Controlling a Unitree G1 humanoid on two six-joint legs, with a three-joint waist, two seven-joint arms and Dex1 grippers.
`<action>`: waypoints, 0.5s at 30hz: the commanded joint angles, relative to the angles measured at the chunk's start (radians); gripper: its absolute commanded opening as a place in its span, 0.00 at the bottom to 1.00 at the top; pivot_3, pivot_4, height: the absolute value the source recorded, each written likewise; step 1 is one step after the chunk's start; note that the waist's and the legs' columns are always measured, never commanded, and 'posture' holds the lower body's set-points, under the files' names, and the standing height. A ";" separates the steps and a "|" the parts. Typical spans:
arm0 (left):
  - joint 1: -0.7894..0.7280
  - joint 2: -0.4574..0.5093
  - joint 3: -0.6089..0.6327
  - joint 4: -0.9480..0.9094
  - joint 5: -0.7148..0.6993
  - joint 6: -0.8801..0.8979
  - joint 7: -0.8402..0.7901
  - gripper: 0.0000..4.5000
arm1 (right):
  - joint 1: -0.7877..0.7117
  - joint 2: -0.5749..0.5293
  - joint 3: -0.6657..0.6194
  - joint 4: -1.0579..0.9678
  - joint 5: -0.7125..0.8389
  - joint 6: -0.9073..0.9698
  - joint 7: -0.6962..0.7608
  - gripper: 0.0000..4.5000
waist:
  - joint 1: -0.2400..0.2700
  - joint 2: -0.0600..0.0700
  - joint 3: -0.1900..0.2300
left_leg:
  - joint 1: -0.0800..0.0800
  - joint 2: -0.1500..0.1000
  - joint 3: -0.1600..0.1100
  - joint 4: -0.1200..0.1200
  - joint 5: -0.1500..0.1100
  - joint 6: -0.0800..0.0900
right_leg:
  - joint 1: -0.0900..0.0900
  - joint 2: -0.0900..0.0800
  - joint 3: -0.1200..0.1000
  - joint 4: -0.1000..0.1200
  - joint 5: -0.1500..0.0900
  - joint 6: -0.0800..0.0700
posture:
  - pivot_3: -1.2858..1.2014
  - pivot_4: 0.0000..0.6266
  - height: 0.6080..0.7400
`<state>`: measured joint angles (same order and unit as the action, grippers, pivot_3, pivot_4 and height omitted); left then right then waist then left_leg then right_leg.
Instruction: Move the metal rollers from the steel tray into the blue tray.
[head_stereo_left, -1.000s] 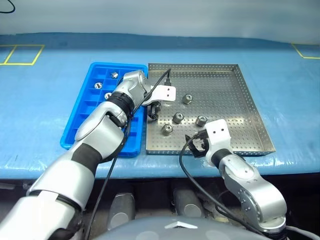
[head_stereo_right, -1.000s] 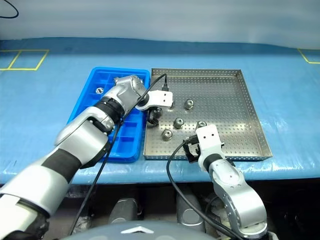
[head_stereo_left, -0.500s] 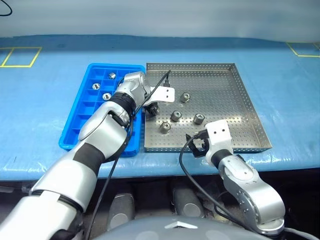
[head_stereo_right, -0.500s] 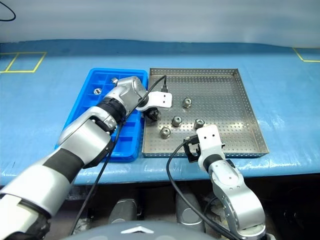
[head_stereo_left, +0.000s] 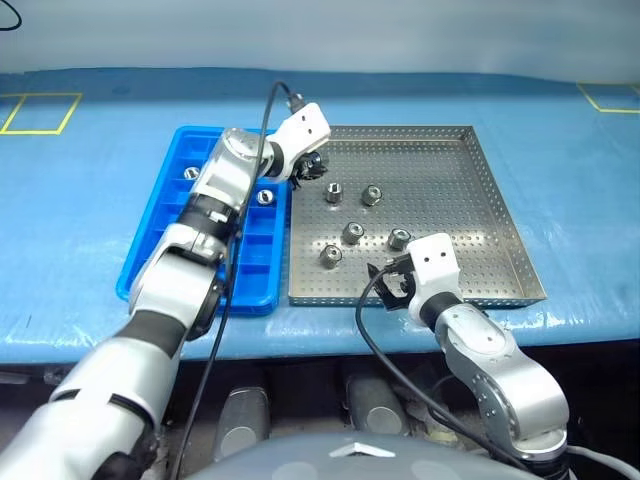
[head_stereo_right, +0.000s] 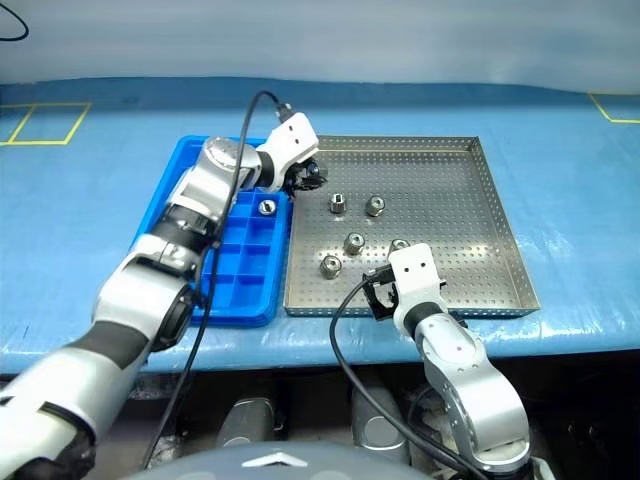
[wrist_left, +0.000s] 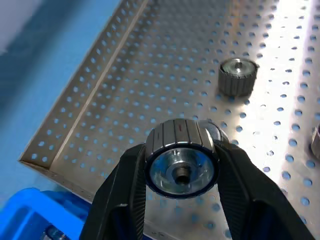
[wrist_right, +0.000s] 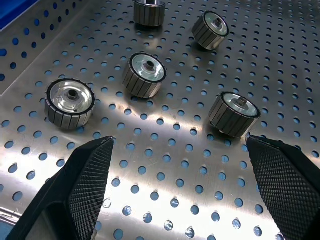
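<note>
Metal rollers (wrist_right: 145, 75): five loose in your steel tray (head_stereo_left: 480, 200) | one clamped by its ribbed sides in your left gripper (wrist_left: 181, 165), raised over the tray's far-left corner, likely to clear the rim toward blue tray (head_stereo_left: 165, 250) | right gripper (wrist_right: 180, 200) jaws apart, low over near edge.

left claw (wrist_left: 181, 165) closed on roller (wrist_left: 181, 159), lifted

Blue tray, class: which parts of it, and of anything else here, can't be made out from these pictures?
- Blue tray: in the head views, the left arm covers many compartments, so its rollers cannot be counted.
- Left gripper: in the left wrist view, the bottom edge cuts off its fingers.
- Right gripper: in the right wrist view, the bottom edge cuts off the finger bases.
</note>
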<state>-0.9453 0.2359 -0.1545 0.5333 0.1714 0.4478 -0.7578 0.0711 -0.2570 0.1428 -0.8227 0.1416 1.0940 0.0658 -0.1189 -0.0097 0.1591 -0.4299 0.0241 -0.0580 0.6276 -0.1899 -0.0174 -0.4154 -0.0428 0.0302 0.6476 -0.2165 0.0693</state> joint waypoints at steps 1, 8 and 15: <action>0.140 0.006 0.107 -0.312 -0.014 0.112 0.164 0.38 | -0.025 -0.006 0.010 -0.005 0.006 -0.002 0.017 1.00 | 0.005 0.000 0.000 | 0.000 0.000 0.000 0.001 0.000 0.000 | 0.000 0.000 0.000 0.001 0.000 0.000 | 0.49 0.24 1.00; 0.420 -0.076 0.266 -0.608 -0.030 0.147 0.491 0.38 | -0.058 -0.032 0.036 0.031 -0.001 -0.050 0.054 1.00 | 0.064 0.000 0.000 | 0.004 0.000 0.000 0.003 0.002 -0.002 | 0.003 0.000 0.000 0.002 0.001 0.000 | 0.51 0.24 1.00; 0.531 -0.105 0.340 -0.611 -0.057 0.087 0.640 0.38 | -0.062 -0.061 0.114 0.090 -0.046 -0.290 0.104 1.00 | 0.094 -0.001 -0.001 | 0.004 -0.001 0.000 0.004 0.002 -0.003 | 0.006 0.000 0.000 0.000 0.001 -0.001 | 0.52 0.24 1.00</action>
<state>-0.4034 0.1355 0.1734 -0.0493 0.1278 0.5859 -0.1456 0.0167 -0.3158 0.2480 -0.7259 0.1022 0.8536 0.1573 -0.0248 -0.0111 0.1586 -0.4258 0.0229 -0.0580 0.6319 -0.1877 -0.0200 -0.4093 -0.0432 0.0301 0.6466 -0.2154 0.0679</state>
